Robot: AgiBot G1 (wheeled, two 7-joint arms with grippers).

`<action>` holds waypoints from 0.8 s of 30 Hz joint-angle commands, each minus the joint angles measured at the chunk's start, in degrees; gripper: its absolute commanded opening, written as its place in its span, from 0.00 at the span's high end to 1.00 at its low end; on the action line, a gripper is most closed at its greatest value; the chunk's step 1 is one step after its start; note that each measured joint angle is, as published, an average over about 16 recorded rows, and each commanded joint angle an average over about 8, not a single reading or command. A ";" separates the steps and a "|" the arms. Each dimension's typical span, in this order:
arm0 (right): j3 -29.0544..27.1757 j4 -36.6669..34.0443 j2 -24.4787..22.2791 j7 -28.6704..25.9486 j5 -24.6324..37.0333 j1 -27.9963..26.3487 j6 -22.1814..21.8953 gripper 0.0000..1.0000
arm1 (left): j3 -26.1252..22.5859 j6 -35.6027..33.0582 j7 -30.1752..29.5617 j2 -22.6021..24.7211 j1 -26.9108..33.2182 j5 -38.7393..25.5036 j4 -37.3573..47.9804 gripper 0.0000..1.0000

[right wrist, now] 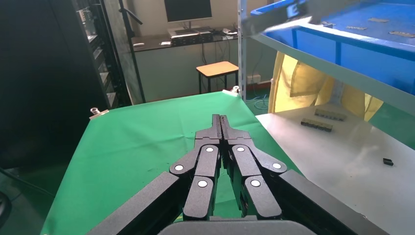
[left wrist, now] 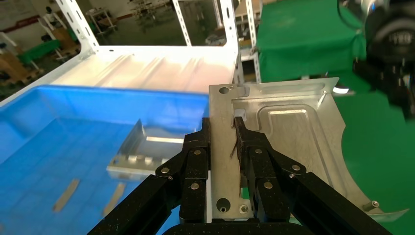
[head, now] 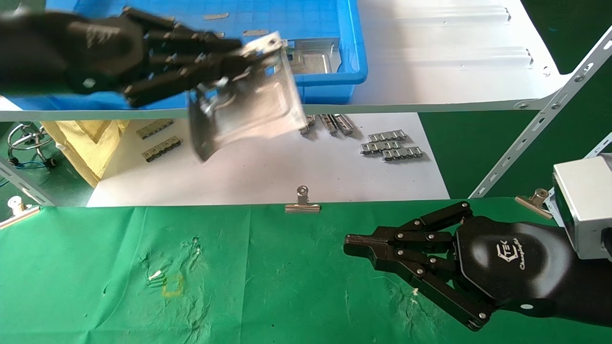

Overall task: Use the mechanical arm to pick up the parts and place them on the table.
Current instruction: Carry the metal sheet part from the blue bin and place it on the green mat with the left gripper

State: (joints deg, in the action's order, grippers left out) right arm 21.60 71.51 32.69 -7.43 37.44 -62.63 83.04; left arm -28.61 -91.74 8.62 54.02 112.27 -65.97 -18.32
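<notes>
At upper left of the head view, the left gripper [head: 248, 52] extends level above the blue bin [head: 356, 52], its fingers [left wrist: 195, 161] pinching one flange of a silver sheet-metal part [head: 244, 112] that hangs tilted in front of the white shelf [head: 444, 71]; motion blur obscures its lower edge. At lower right, the right gripper [head: 354, 243] hovers over the green-clothed table [head: 267, 282], fingers pressed together, its arm cut off by the frame edge.

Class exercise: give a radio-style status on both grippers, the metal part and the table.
Left gripper shut on part, airborne beside blue bin. Right gripper shut, empty, parked over green table. Second part in bin. No obstruction seen.
</notes>
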 commanded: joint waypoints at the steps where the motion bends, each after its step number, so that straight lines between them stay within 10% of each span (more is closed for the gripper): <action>1: 0.00 0.00 0.00 0.00 0.00 0.00 0.00 1.00 | -0.38 -0.44 0.75 -1.66 -1.80 1.44 -3.22 1.00; 13: 0.00 0.00 0.00 0.00 0.00 0.00 0.00 1.00 | -9.56 0.59 4.31 -16.08 -17.03 13.62 -23.70 1.00; 24: 0.00 0.00 0.00 0.00 0.00 0.00 0.00 1.00 | -16.47 2.25 24.78 -13.07 -20.19 4.55 -13.46 1.00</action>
State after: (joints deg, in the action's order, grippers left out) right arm 21.60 71.51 32.68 -7.42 37.44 -62.63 83.04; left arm -44.92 -89.65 32.58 41.00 92.42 -60.97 -31.77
